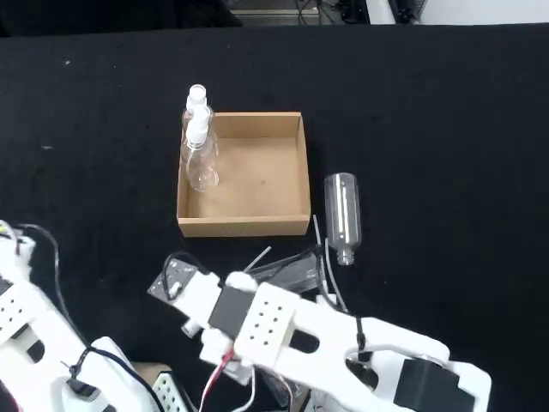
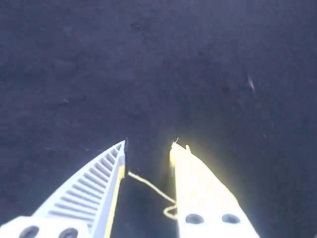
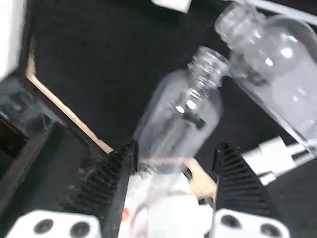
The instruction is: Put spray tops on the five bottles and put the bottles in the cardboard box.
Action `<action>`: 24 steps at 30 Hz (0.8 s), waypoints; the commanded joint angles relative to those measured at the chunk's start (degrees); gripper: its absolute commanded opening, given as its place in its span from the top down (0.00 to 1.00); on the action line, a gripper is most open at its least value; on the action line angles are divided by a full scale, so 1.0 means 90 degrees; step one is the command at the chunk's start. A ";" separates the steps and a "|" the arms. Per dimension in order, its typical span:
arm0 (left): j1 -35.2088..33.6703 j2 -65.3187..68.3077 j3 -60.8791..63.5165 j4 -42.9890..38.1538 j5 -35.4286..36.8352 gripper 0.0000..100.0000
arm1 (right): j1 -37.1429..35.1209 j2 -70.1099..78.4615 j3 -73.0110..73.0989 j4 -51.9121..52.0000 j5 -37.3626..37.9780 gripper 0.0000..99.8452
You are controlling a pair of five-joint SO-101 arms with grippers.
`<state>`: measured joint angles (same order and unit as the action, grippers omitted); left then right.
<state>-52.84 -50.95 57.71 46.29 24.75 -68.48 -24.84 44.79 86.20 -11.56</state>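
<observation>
left gripper (image 2: 148,145): wide open with nothing in it, hanging over bare black tabletop (image 1: 446,129). A thin yellowish thread runs between its two fingers.
right gripper (image 3: 176,148): also spread open, black ribbed fingers (image 3: 116,183) on either side of a clear bottle. Can't really tell if the pads touch the plastic, and it doesn't look clamped.
clear bottle (image 3: 183,119): no spray top, bare threaded neck pointing away from the right gripper, lying tilted between the fingers.
neighbour bottle (image 3: 272,64): clear and topless too, its neck right next to the clear bottle's neck.
loose spray top (image 3: 270,153): white, lying just beside the right gripper's outer finger.
cardboard box (image 1: 244,226): open and square, mid tabletop, just past the right arm.
capped bottle (image 1: 202,163): white spray top on, lying in the cardboard box along its left wall, top pointing to the far side.
second capped bottle (image 1: 197,96): right up against the first one at the box's far left corner. Hard to say whether it's fully inside or sitting over the rim.
lone bottle (image 1: 343,210): no top, on its side on the tabletop just beside the box's right near corner, neck toward the arms.
right arm (image 1: 292,330): stretched across the near edge, in front of the box.
left arm (image 1: 26,335): tucked in the near left corner, well apart from the box.
</observation>
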 commanded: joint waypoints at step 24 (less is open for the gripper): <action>-0.0767 -0.0176 -0.0210 -0.0234 0.0049 0.94 | -0.0381 0.1431 0.0757 -0.1807 -0.0440 0.77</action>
<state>-59.08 -50.95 57.71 45.23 24.75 -71.30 -12.18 51.74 71.34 -15.25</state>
